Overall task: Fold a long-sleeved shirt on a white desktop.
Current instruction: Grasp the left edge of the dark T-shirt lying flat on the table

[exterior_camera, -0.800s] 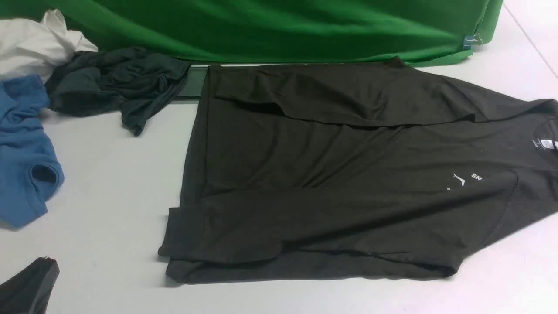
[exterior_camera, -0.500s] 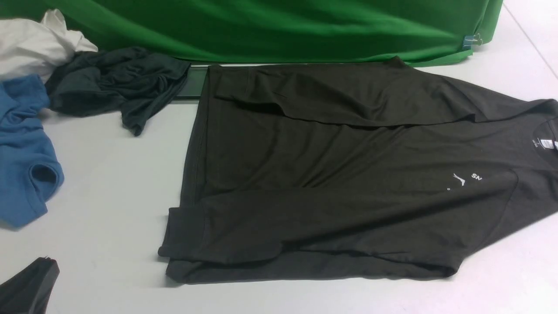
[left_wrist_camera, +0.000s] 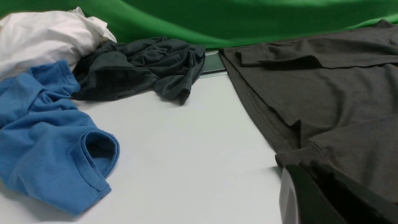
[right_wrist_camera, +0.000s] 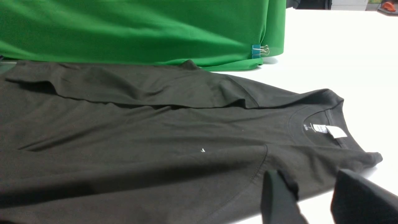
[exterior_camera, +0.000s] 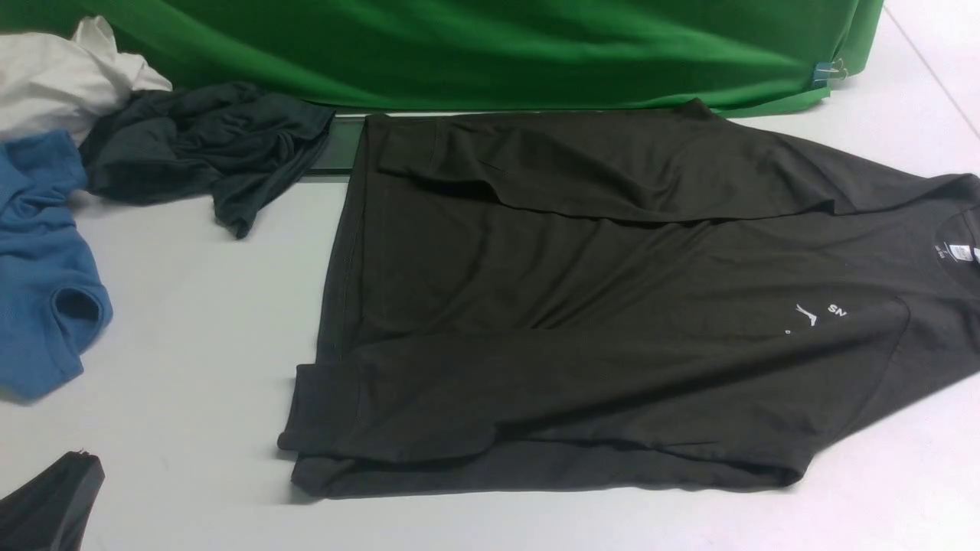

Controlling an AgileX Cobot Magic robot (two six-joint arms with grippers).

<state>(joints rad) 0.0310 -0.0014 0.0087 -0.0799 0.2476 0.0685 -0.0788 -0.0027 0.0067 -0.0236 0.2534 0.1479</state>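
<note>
Nearest in the front view, the left gripper (exterior_camera: 52, 499) is clenched, well apart from the long-sleeved shirt (exterior_camera: 582, 306). Only the right wrist view shows the right gripper (right_wrist_camera: 312, 186), released, beside the shirt's shoulder. One shirt lies flat on the white worktop (exterior_camera: 191, 344). Beyond, left: three garments, blue (exterior_camera: 38, 268), grey-teal (exterior_camera: 207, 145), white (exterior_camera: 53, 76). Farthest: one green backdrop (exterior_camera: 498, 46).

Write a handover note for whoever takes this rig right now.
Left gripper: shut, low on the left, clear of the shirt.
Right gripper: open, at the shirt's near shoulder, gripping nothing.
Long-sleeved shirt: flat on the white desktop, collar to the right.
Done: both sleeves folded in over the body.
Left: probably folding the body hem to collar.
</note>
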